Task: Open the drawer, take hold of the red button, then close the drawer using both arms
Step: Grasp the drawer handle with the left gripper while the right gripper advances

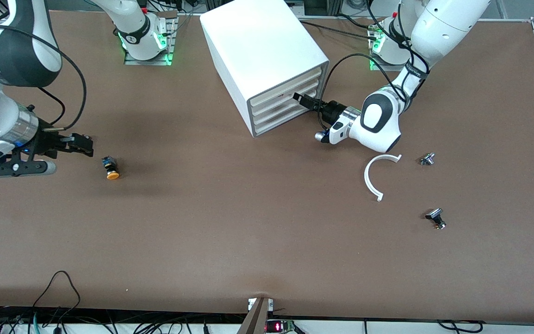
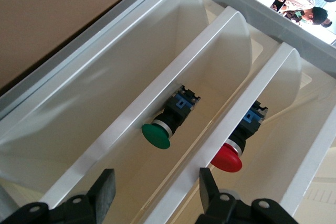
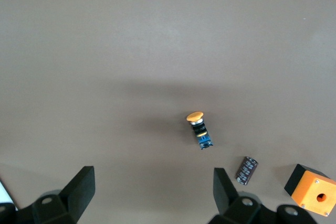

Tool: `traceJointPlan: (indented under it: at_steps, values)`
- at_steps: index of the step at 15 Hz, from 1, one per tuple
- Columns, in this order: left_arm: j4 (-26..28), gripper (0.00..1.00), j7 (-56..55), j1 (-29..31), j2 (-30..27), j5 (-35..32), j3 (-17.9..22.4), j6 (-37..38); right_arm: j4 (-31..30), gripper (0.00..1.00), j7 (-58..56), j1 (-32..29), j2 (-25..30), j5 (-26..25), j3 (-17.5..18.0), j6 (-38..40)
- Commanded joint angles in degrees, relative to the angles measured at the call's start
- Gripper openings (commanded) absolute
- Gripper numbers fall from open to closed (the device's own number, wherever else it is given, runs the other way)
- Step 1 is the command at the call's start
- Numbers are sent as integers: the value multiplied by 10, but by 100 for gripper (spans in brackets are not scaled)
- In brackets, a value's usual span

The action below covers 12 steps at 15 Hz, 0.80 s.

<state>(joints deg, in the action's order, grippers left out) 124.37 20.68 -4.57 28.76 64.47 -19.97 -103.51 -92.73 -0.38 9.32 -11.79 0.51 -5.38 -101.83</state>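
Observation:
The white cabinet [image 1: 257, 51] stands at the back middle of the table, its cream drawer fronts [image 1: 285, 106] facing the left arm's end. My left gripper [image 1: 300, 98] is at those fronts, open. In the left wrist view its fingers [image 2: 206, 182] straddle one drawer's white front rim [image 2: 181, 187] without visibly touching it. The red-capped button [image 2: 227, 157] lies inside a drawer on one side of that rim, and a green-capped one [image 2: 156, 135] on the other. My right gripper [image 1: 86, 144] hangs open and empty over the table at the right arm's end [image 3: 153, 179].
An orange-capped button [image 1: 111, 168] lies on the table beside the right gripper. The right wrist view also shows a black cylinder [image 3: 246, 169] and an orange box [image 3: 311, 196]. A white curved strip [image 1: 372, 178] and two small metal parts [image 1: 427, 159] [image 1: 436, 218] lie near the left arm.

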Motion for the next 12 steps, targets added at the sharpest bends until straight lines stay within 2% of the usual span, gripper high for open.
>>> traceJointPlan:
  at_steps: [1, 4, 8, 9, 11, 12]
  values:
    - [22, 72, 15, 2, -27, 8, -13, 0, 10, 100, -4, 7, -2, -9, 0, 3]
    - [23, 74, 16, 3, -31, 10, -19, 2, 11, 100, -2, 17, -15, -15, 0, 1]
    - [23, 73, 17, 5, -31, 17, -31, 0, 10, 100, -8, 17, -45, -6, 2, -55]
    - [24, 53, 22, 5, -30, 17, -32, -1, 10, 100, -9, 24, -52, -2, 8, -70]
    - [24, 0, 42, 5, -27, 14, -31, -3, 11, 100, -10, 44, -64, -6, 13, -81]
    - [24, 0, 42, 6, -26, 11, -30, -5, 11, 100, -11, 60, -67, -8, 13, -81]
